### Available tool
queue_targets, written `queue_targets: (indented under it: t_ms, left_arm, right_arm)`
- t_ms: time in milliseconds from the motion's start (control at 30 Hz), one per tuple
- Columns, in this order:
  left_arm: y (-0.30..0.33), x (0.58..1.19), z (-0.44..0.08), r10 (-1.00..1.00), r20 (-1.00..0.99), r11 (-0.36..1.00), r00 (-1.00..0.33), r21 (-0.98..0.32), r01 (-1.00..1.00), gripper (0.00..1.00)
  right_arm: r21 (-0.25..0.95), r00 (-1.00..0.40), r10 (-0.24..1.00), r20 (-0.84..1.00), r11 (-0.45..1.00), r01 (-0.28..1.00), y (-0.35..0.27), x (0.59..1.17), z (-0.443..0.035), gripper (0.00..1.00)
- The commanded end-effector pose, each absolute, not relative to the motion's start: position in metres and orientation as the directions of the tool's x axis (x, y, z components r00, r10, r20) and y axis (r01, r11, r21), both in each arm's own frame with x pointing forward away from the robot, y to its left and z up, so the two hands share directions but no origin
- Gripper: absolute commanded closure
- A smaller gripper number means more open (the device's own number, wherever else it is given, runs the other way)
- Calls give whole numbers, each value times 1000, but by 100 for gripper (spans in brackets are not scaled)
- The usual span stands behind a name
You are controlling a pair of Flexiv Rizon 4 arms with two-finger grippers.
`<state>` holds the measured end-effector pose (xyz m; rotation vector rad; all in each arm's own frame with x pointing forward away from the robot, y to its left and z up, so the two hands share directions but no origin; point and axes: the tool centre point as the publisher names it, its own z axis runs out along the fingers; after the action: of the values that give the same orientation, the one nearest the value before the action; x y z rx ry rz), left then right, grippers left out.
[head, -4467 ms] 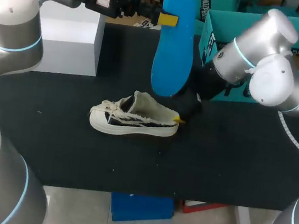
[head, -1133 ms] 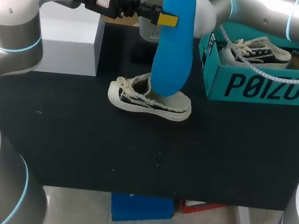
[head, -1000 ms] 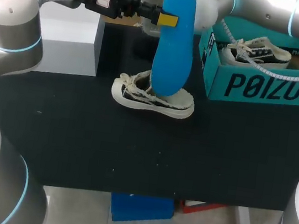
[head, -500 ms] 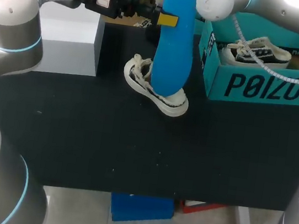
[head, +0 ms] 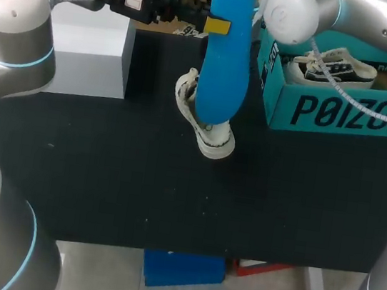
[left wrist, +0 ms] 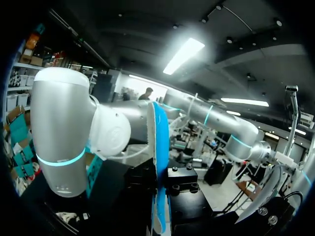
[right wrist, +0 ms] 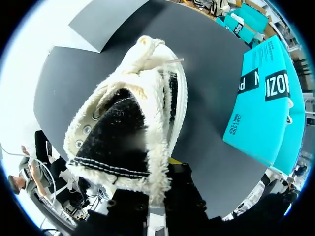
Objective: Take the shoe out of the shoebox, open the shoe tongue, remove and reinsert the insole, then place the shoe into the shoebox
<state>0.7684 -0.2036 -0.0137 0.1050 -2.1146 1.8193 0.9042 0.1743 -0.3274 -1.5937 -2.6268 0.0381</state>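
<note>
**Blue insole out, shoe in hand: handling findings**

Blue insole (head: 224, 70) stands upright above the table (head: 104, 161), pinched near its upper end by the left gripper (head: 217, 26), whose fingers are closed on both faces. In the left wrist view it runs edge-on between them.

The shoe (head: 212, 139) hangs steeply tilted just behind the insole's lower end, near the shoebox (head: 342, 112). The right gripper (right wrist: 158, 189) is clamped on the fleecy edge of its upper, opening facing that camera. Whether the sole touches the table cannot be determined.

A second shoe (head: 334, 66) lies inside the shoebox.

Assessment:
- The insole looks light and flexible. Held by one end, it is likely to bow when pushed, so the toe end should lead into the opening.
- The shoe's canvas upper and fleecy lining appear soft. The collar may collapse or snag the insole edge.
- The stiffer heel counter is the sound place to hold, not the fleecy edge gripped at present.
</note>
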Motion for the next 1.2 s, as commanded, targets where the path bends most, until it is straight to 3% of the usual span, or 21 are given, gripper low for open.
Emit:
queue_targets:
  t_ms: [33,333,1200]
  left_arm:
    - [-205,768,-15,167,306,172,-937,-945,-278,100]
    - [-205,768,-15,167,306,172,-937,-945,-278,100]
    - [-205,768,-15,167,306,172,-937,-945,-278,100]
  right_arm:
    - [-14,-419,906,63,420,907,171,899,-327,100]
    - [21,-327,941,83,326,945,178,894,-333,100]
    - [36,-229,967,112,227,973,191,896,-383,100]
